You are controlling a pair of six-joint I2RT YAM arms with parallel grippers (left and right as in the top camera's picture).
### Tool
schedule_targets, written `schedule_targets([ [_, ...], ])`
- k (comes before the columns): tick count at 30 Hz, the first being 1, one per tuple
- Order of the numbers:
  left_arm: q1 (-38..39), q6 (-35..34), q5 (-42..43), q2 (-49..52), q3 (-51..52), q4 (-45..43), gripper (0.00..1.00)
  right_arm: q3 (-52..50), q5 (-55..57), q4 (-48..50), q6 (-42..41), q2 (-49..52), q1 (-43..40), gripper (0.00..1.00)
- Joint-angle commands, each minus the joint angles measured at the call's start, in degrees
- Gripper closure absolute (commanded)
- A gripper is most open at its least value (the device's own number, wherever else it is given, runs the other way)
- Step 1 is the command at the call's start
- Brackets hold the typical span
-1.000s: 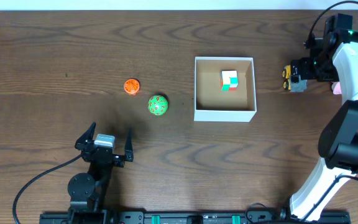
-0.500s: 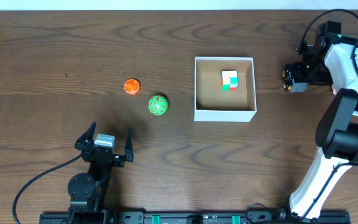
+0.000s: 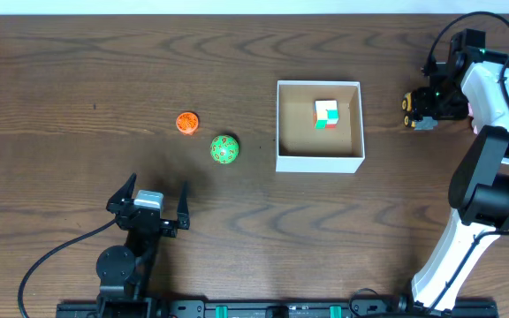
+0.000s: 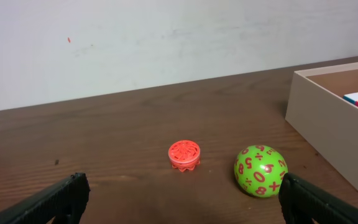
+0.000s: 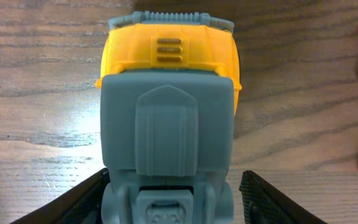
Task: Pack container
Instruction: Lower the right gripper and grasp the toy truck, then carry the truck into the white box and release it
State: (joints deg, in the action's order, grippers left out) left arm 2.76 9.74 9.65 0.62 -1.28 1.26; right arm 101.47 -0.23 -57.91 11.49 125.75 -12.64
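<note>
Brown wood is the table [image 3: 78, 71], and no brand name can be read on anything on it. The only writing is on the green ball [image 4: 260, 170]: red numbers and signs, among them a 5, a 0 and a plus.

There is one ball, one orange ridged disc [image 4: 184, 155] just beside it, one yellow and grey toy truck [image 5: 166, 112] and one container [image 3: 319, 163].

The container stands right of the table's middle, between the ball and the truck and apart from both. In it lies one cube [image 3: 326, 113] with coloured squares, near the far wall.

The left gripper [image 4: 182, 199] has its fingers wide apart and holds nothing; it hangs near the front edge, facing the disc and ball.

The right gripper [image 5: 174, 177] has one finger on each side of the truck, very close. I cannot tell whether they already press it.
</note>
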Motion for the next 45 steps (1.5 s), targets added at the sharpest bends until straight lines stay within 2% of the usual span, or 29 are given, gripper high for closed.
schedule_targets([
  [1,-0.2,0.5,0.4,-0.3,1.0,1.9,0.02,-0.2,-0.7,0.5,-0.7,0.3,0.0,0.33],
  [12,-0.2,0.5,0.4,-0.3,1.0,1.9,0.02,-0.2,-1.6,1.8,-1.6,0.3,0.0,0.44],
  [23,-0.2,0.5,0.4,-0.3,1.0,1.9,0.02,-0.2,-1.7,2.0,-1.6,0.3,0.0,0.45],
  [25,-0.2,0.5,0.4,-0.3,1.0,1.9,0.02,-0.2,-1.7,2.0,-1.6,0.3,0.0,0.48],
  [28,-0.2,0.5,0.4,-0.3,1.0,1.9,0.02,-0.2,-1.7,2.1,-1.6,0.3,0.0,0.59],
  [37,-0.2,0.5,0.4,-0.3,1.0,1.9,0.02,0.8,-1.8,1.9,-4.2,0.2,0.2,0.55],
  [40,-0.2,0.5,0.4,-0.3,1.0,1.9,0.02,3.5,-2.3,-0.2,-4.3,0.2,1.0,0.52],
  [45,-0.2,0.5,0.4,-0.3,1.0,1.9,0.02,13.9,-4.5,-7.6,-5.7,0.2,3.9,0.53],
])
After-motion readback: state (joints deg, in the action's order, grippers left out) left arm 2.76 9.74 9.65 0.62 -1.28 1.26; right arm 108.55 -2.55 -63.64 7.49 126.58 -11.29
